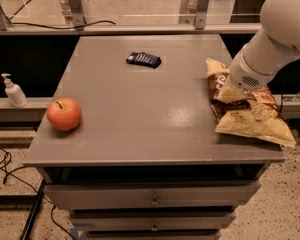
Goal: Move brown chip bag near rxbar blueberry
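The brown chip bag (250,118) is bunched up in my gripper at the table's right edge, its lower corner hanging past the edge. My gripper (233,92) is down on the bag's upper left part, and the white arm (277,31) above hides the bag's top. The rxbar blueberry (144,59), a small dark navy bar, lies at the far middle of the table, well to the left of the bag and apart from it.
A red apple (64,114) sits near the table's (140,114) front left corner. A white pump bottle (13,90) stands on a ledge left of the table. Rails and posts run behind the table. Drawers are below the front edge.
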Controlling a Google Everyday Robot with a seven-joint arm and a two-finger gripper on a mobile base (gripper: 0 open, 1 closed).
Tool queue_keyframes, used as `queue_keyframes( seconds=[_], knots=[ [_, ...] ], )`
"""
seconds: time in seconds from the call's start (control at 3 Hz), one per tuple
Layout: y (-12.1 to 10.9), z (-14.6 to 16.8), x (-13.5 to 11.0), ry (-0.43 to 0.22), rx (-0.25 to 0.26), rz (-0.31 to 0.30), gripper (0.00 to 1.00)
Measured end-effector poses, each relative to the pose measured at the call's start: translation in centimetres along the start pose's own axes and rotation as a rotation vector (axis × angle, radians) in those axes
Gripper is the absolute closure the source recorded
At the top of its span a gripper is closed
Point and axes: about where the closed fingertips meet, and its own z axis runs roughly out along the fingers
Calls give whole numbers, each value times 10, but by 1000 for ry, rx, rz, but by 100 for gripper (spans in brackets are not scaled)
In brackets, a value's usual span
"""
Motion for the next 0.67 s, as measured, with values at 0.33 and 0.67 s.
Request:
queue_keyframes(
  seconds=[0.33,0.67],
  knots=[
    [-16,-13,-14,-1,18,-45,100],
    [-29,-22,-27,-4,30,-83,100]
  ],
)
